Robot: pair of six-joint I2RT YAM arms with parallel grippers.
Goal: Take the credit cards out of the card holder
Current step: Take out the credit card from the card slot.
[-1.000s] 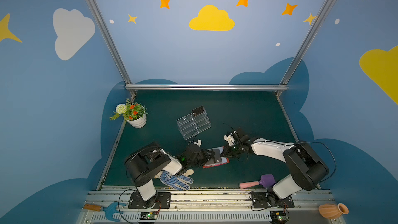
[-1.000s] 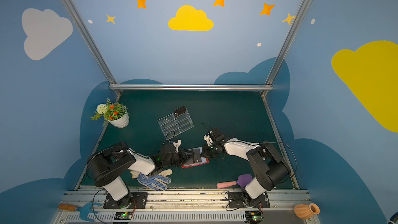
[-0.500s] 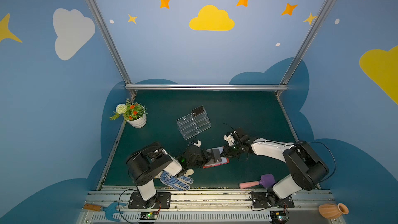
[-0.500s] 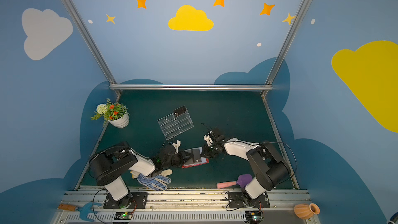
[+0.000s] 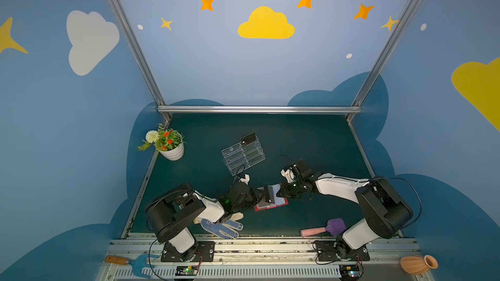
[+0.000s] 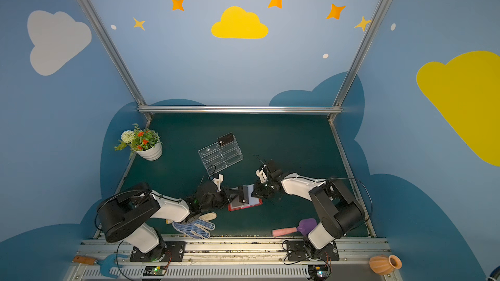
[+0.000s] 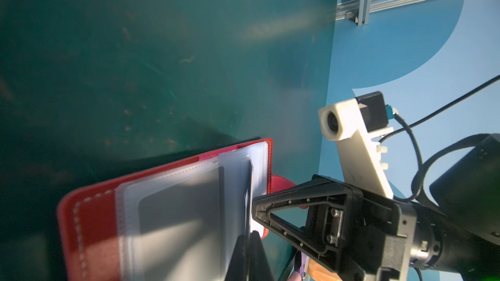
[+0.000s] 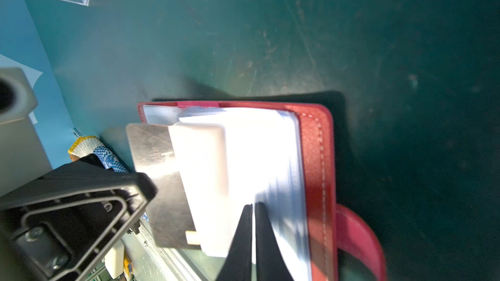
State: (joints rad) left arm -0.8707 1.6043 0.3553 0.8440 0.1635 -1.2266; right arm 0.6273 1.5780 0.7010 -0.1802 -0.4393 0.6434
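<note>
My left pincer (image 7: 250, 241) grips the dark card (image 8: 159, 174), half out of its pale sleeve (image 8: 205, 171); right pincer (image 8: 253, 209) pinches a page (image 8: 270, 158), anchoring the red card holder (image 5: 270, 206), lower centre in a top view, so I'd draw straight, no twisting

Walls (image 5: 243, 71): matte mid-blue on three sides. Back wall carries a yellow cloud (image 5: 266, 24), orange stars (image 5: 207, 4) and pale dots. A white cloud (image 5: 89, 41) sits to one side, a second yellow cloud (image 5: 479, 90) to the other, and darker blue cloud shapes (image 5: 324, 98) run along the base. Two slanted metal posts (image 5: 130, 39) meet a crossbar (image 5: 259, 109) at the back edge of the floor. Floor is a dark green mat (image 5: 297, 136) (scuffed and scratched close up, per the right wrist view (image 8: 257, 50)). A slotted metal rail (image 5: 270, 250) runs along the front edge. Light is even and soft in both top views.
</note>
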